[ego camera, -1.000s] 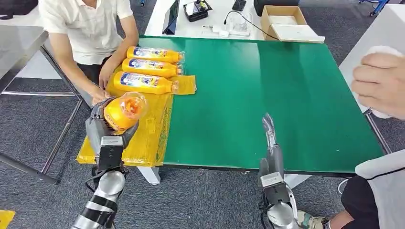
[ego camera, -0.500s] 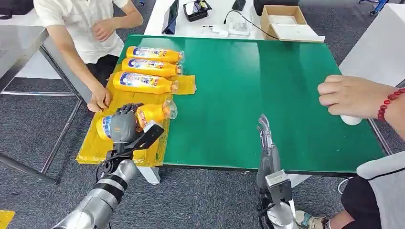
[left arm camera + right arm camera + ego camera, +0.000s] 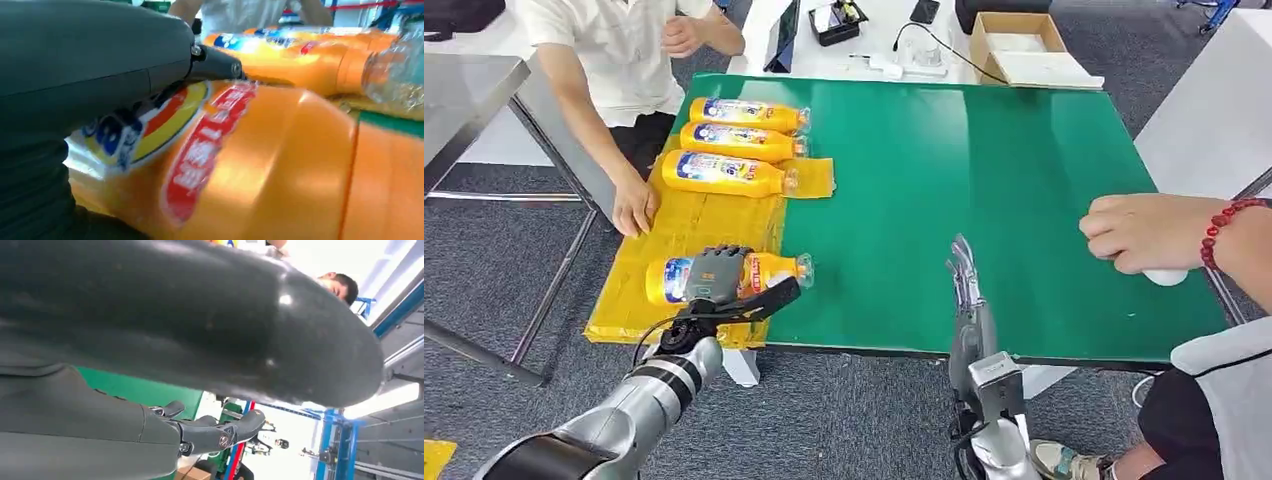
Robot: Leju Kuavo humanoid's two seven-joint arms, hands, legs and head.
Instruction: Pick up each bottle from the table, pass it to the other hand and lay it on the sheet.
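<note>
An orange bottle (image 3: 769,270) with a blue and red label lies on its side on the yellow sheet (image 3: 699,215), its clear cap end toward the green table top (image 3: 984,170). My left hand (image 3: 716,276) rests on it, fingers draped over its middle and the thumb on its near side. In the left wrist view the same bottle (image 3: 260,165) sits under my fingers. Three more orange bottles (image 3: 724,172) lie side by side at the sheet's far end. My right hand (image 3: 965,276) stands above the table's front edge, fingers straight and apart, holding nothing.
A person's hand (image 3: 634,206) rests on the sheet's left edge. Another person's hand (image 3: 1149,232) with a red bead bracelet covers a white object (image 3: 1166,277) at the table's right edge. A cardboard box (image 3: 1016,45) and cables lie beyond the table.
My left hand has brought the bottle down from tilted in the air to lying flat on the sheet's near part. The right hand has barely shifted. The person at the right reached further in over the table.
</note>
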